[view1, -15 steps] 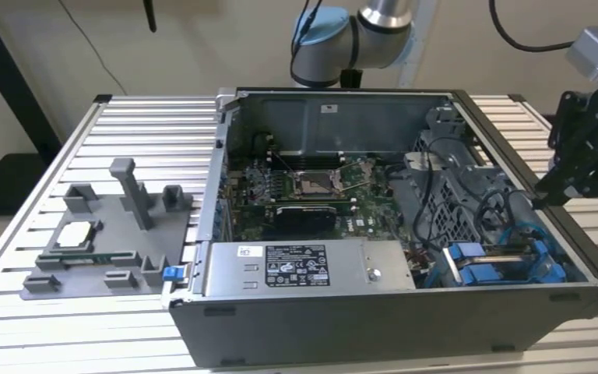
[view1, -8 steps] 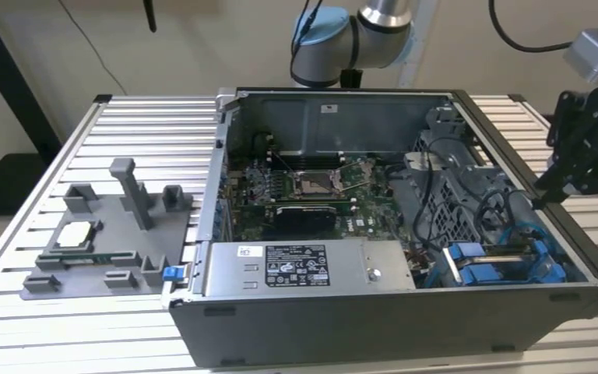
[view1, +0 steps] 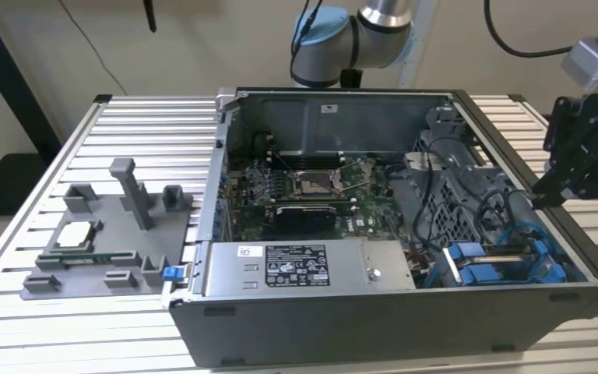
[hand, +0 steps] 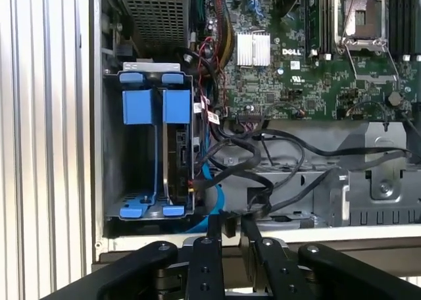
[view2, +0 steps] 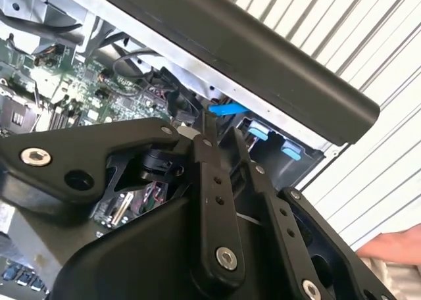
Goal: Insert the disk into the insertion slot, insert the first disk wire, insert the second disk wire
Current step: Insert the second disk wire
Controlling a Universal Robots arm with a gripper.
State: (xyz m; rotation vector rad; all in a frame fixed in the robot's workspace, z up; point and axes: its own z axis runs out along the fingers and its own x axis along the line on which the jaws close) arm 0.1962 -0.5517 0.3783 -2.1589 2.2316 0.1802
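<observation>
Jaws nearly together; gripper [hand: 230, 229] near insertion slot [hand: 115, 149] (disk [hand: 179, 155] mostly hidden).

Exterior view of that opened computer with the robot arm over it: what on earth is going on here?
A robot arm is working on an open computer case that lies on a slatted metal table. Its gripper hangs over the case's edge, right beside the insertion slot with its blue rails. Black cables and a blue cable run toward that slot. What sits inside it, I can't make out.
</observation>
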